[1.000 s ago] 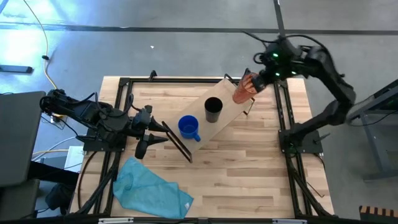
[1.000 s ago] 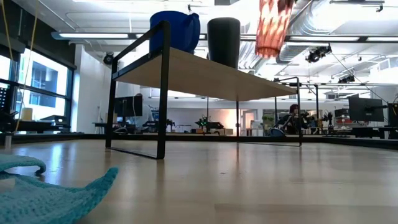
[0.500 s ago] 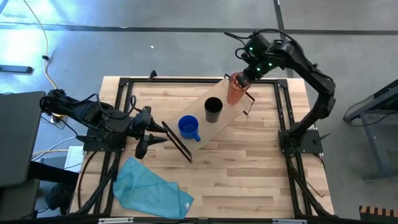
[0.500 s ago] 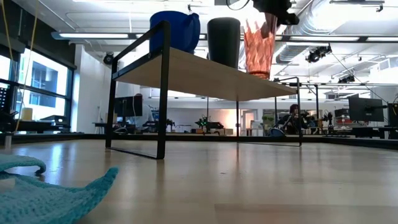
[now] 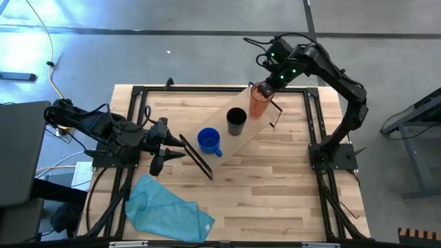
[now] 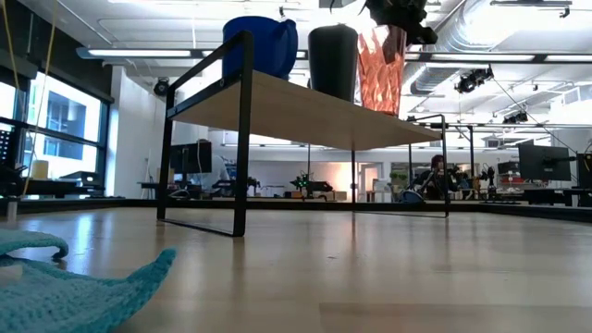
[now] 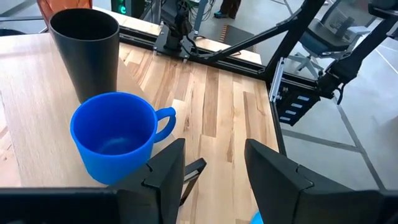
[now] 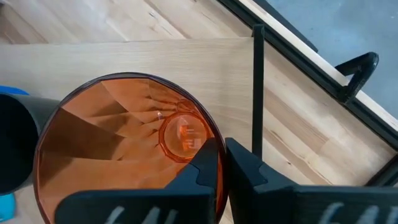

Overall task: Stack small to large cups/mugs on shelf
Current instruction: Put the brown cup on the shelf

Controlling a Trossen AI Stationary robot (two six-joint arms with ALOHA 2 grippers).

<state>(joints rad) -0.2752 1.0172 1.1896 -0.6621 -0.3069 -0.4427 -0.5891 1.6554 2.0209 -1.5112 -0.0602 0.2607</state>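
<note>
orange tumbler (image 5: 259,100) lowered onto shelf (image 5: 242,134) | right end effector (image 8: 221,163) gripping rim

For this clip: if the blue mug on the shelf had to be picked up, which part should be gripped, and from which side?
Probably the rim of the blue mug, from above, one finger inside and one outside. It stands upright with its mouth open. Take the wall facing away from the black cup, which stands close beside it; the handle looks small for the left end effector.

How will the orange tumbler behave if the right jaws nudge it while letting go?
The orange tumbler is tall and narrow, so a sideways nudge could probably tip it. Its thin translucent wall suggests it is light and may flex. It stands close beside the black cup on the shelf, so tipping that way might knock the cup.
</note>
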